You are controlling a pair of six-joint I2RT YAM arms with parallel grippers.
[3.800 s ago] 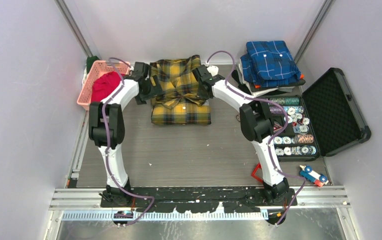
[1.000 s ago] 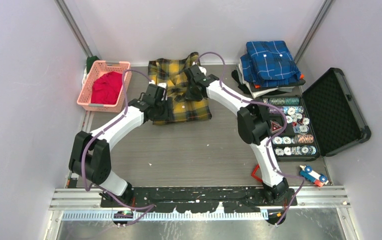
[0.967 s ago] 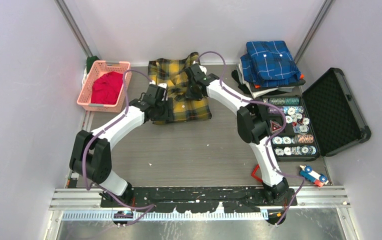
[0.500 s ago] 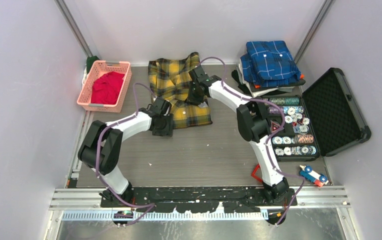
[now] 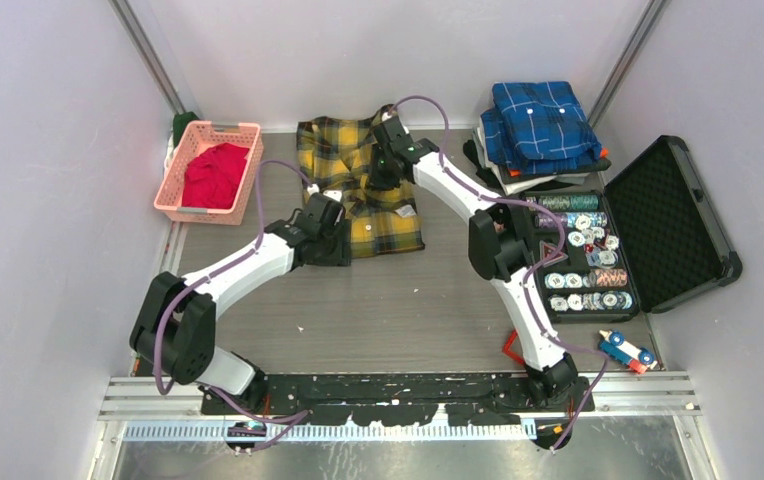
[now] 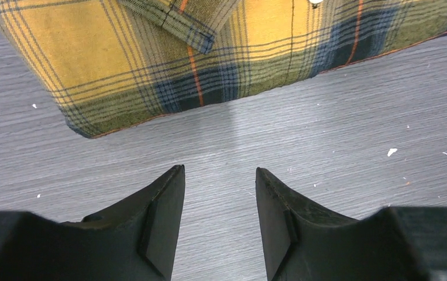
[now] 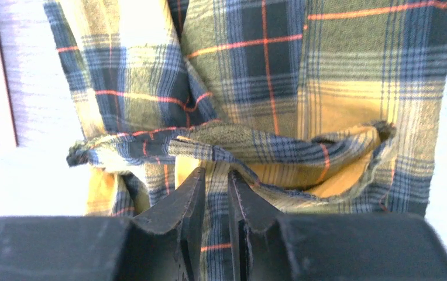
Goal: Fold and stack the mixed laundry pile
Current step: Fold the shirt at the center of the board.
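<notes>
A: Surface?
B: Grey wood-grain desk (image 5: 388, 300), pale lilac walls around it.
A: Laundry?
B: Yellow-and-black plaid shirt (image 5: 358, 190) lay mid far edge, half folded, far end rumpled. Red T-shirt (image 5: 213, 175) sat bunched in the pink basket (image 5: 226, 127), far-left corner.
A: Grippers?
B: Left gripper (image 6: 218, 175) gaped over bare desk beside the shirt's hem. Right gripper (image 7: 215, 175) was at a rumpled fold, jaws a slit apart; couldn't tell if it held cloth.

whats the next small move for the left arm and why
Probably ease the left arm forward and down to the near hem of the yellow plaid shirt. Its jaws stand open over bare table, holding nothing, and the hem lies just ahead of them.
</notes>
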